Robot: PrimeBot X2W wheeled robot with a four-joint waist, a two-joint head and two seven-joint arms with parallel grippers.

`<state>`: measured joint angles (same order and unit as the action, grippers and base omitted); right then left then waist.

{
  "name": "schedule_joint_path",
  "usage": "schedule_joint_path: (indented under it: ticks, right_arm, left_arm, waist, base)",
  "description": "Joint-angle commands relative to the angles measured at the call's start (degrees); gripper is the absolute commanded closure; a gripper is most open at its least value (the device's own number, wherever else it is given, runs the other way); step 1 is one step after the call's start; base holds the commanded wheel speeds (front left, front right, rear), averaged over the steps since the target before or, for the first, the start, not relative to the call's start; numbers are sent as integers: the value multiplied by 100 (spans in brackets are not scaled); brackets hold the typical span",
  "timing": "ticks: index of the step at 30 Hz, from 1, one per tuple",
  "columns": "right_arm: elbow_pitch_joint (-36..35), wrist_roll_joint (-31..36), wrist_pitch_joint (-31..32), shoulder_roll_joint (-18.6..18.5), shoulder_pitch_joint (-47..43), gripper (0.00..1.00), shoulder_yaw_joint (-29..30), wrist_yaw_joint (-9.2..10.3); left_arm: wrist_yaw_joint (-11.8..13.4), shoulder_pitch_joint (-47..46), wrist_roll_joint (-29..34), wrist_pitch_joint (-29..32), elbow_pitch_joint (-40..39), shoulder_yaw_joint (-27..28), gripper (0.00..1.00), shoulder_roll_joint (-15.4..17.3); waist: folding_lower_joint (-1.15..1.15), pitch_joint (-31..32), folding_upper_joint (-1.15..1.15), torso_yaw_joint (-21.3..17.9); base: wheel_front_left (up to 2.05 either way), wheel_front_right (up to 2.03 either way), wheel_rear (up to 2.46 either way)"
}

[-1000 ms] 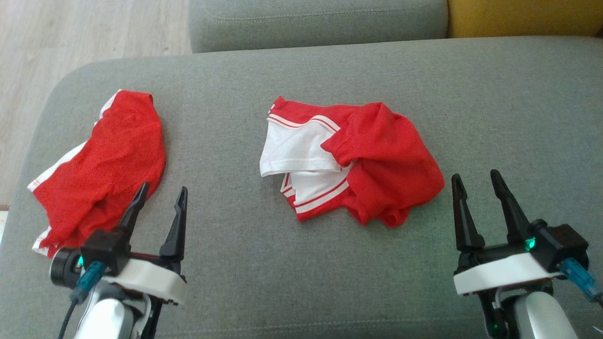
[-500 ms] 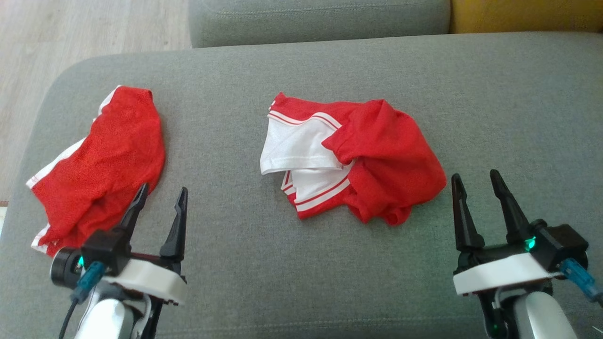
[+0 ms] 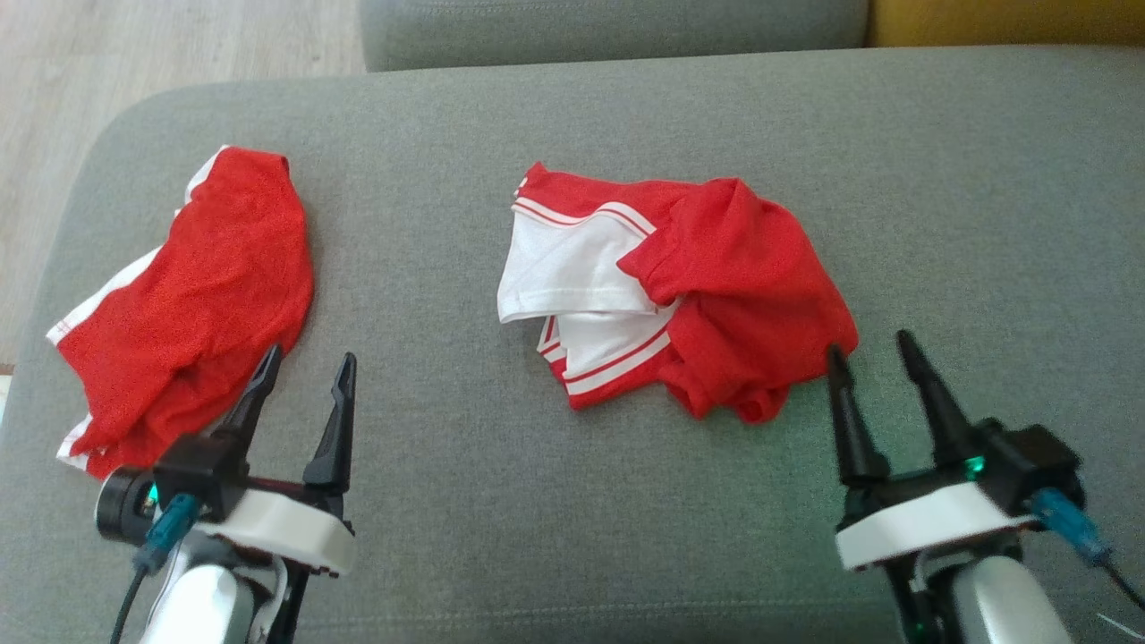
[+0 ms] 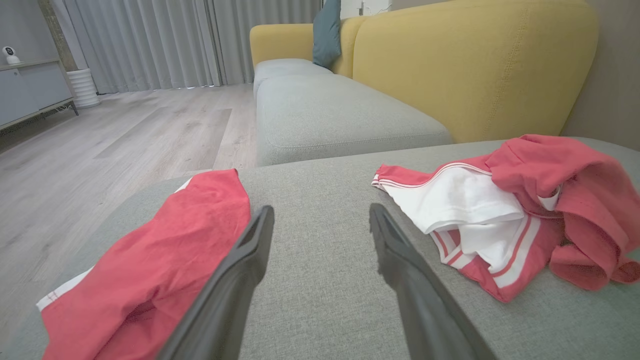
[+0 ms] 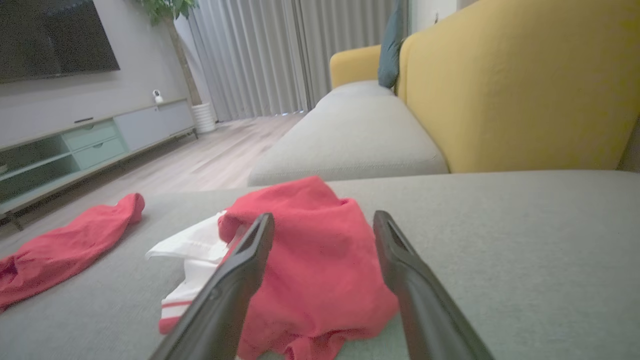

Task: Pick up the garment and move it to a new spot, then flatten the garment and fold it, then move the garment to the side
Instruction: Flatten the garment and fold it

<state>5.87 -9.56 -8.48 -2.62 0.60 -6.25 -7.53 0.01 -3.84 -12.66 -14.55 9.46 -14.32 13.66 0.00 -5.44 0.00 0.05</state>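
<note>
Garment (image 3: 733, 286) lies crumpled on grey cushion (image 3: 465, 483), left claw (image 3: 309, 354) and right claw (image 3: 870, 343) both spread, empty.

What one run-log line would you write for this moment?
step: pick-up not begun | crumpled garment: middle of grey cushion | left gripper: open, empty | right gripper: open, empty, at garment's right edge | second red garment: cushion's left end

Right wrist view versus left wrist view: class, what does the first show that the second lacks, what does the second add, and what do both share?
Right wrist view: a dark television, plant leaves, green drawers, and the open right gripper aimed at the crumpled garment. Left wrist view: the open left gripper pointing at bare grey cushion. Both: that garment, a second red garment, the yellow sofa back, curtains.
</note>
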Motion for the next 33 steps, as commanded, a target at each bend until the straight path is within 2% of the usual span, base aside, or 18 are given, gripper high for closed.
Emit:
schedule_joint_path:
  ticks: [1,11,16,23,24,26,33]
  right_arm:
    - [-146,19,31,-26,213,0,-195,4]
    - [442,228,646,-26,557,0,-1110,4]
    - [646,448,733,-26,841,0,-1250,4]
    - [941,588,881,-26,1084,0,-1090,4]
    - [984,574,900,-26,1113,13,-1065,4]
    - [1061,550,909,-26,1173,100,-1027,4]
    - [1195,443,780,-26,1324,100,-856,4]
  left_arm:
    - [10,-325,2,-45,-200,234,0,101]
    - [-82,-568,12,-45,-210,241,0,34]
    - [-124,-655,37,-45,-203,262,0,-30]
    - [-228,-739,108,-45,-137,277,0,-93]
    - [-240,-750,119,-45,-131,284,0,-98]
    - [-267,-771,142,-45,-121,294,0,-109]
    - [-341,-805,202,-45,-107,329,0,-180]
  waist:
    - [0,-25,0,10]
    - [0,-352,0,181]
    - [0,-448,0,254]
    - [0,-527,0,313]
    - [0,-537,0,315]
    - [0,-558,0,319]
    - [0,-599,0,310]
  base:
    - [0,0,0]
    - [0,0,0]
    - [0,0,0]
    - [0,0,0]
    - [0,0,0]
    - [0,0,0]
    - [0,0,0]
